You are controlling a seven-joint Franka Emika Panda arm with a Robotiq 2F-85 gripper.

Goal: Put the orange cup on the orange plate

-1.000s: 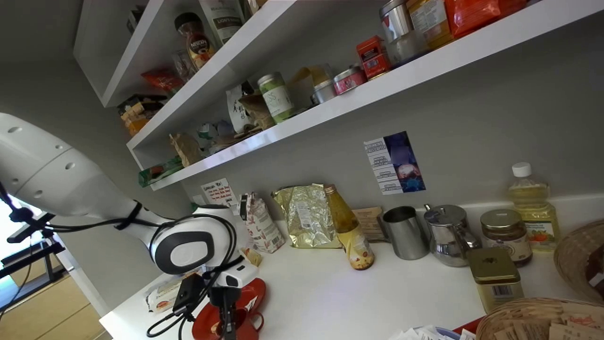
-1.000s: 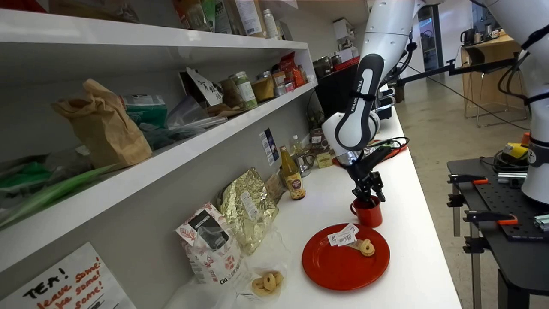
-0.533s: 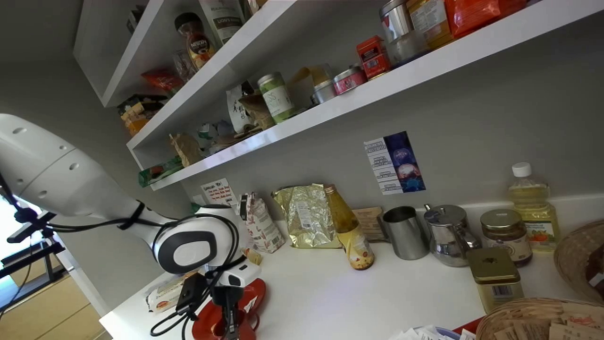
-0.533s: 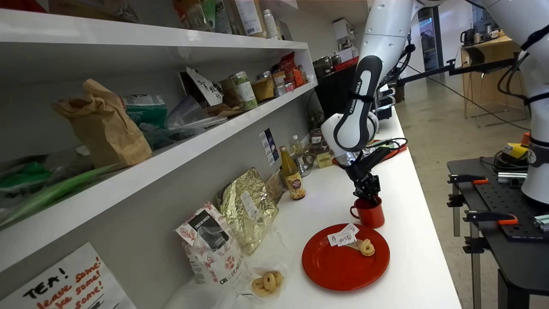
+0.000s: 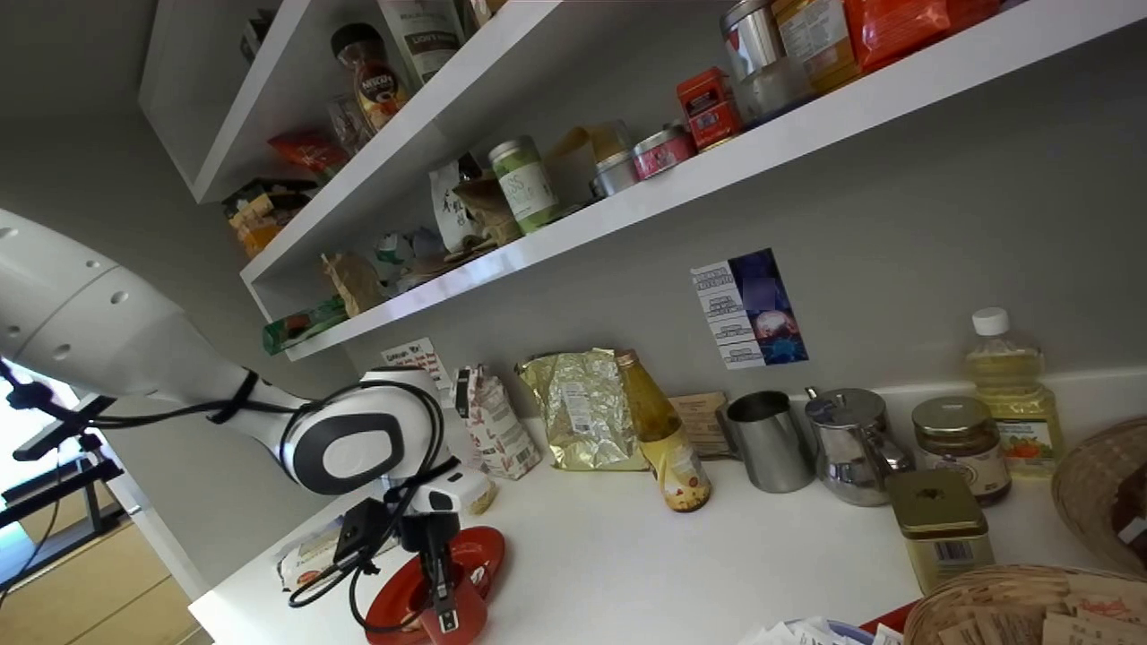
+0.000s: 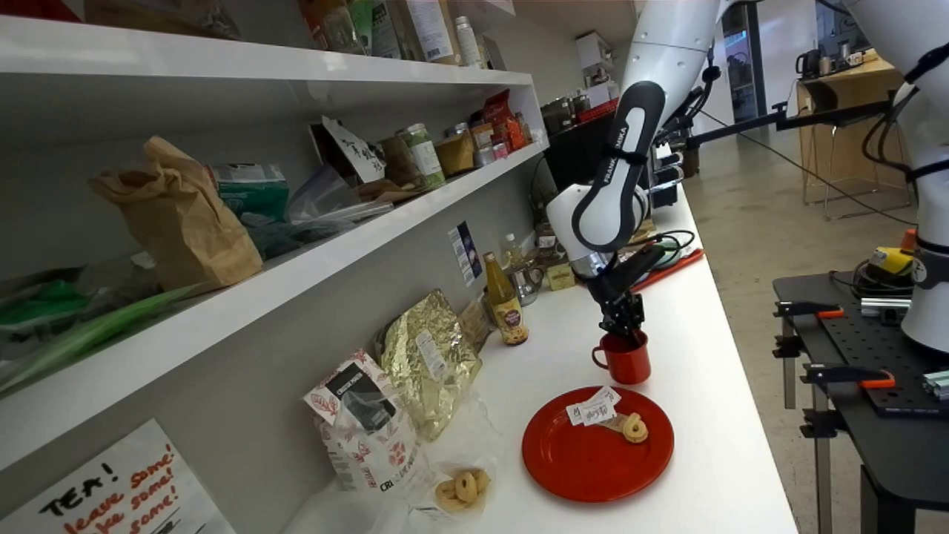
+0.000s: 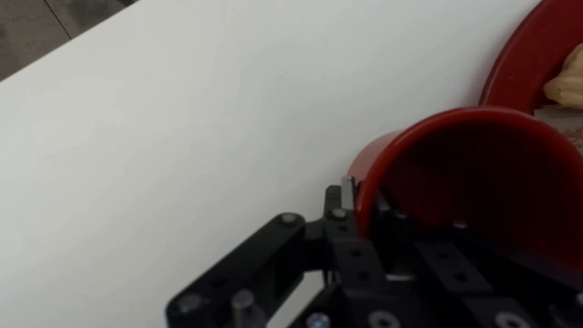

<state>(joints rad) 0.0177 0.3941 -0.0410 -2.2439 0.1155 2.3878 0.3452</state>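
Your gripper (image 7: 364, 198) is pinching the cup (image 6: 630, 362) by its wall, outer finger (image 7: 341, 223) outside the rim, inner finger (image 7: 395, 232) down in the mouth. So the cup sits off your inner-finger side, nearly upright, handle (image 6: 600, 359) turned toward the wall (image 6: 371, 304). The plate (image 6: 571, 463) lies near, past the cup, ahead of your fingertips and to that same inner-finger side; the cup does not look to be over it yet. I judge you are at the carry: a short shift that way, then a lowering. Mind the packets (image 6: 595, 406) and ring snack (image 6: 635, 428): they lie on the half nearest your gripper, with bare plate beyond, so stopping early would likely set the cup on them.

You can't tell whether the cup's base clears the counter (image 7: 182, 159). In the wrist view the cup's far side and most of the plate are cut off, the handle is out of sight, and the inner fingertip is dim.
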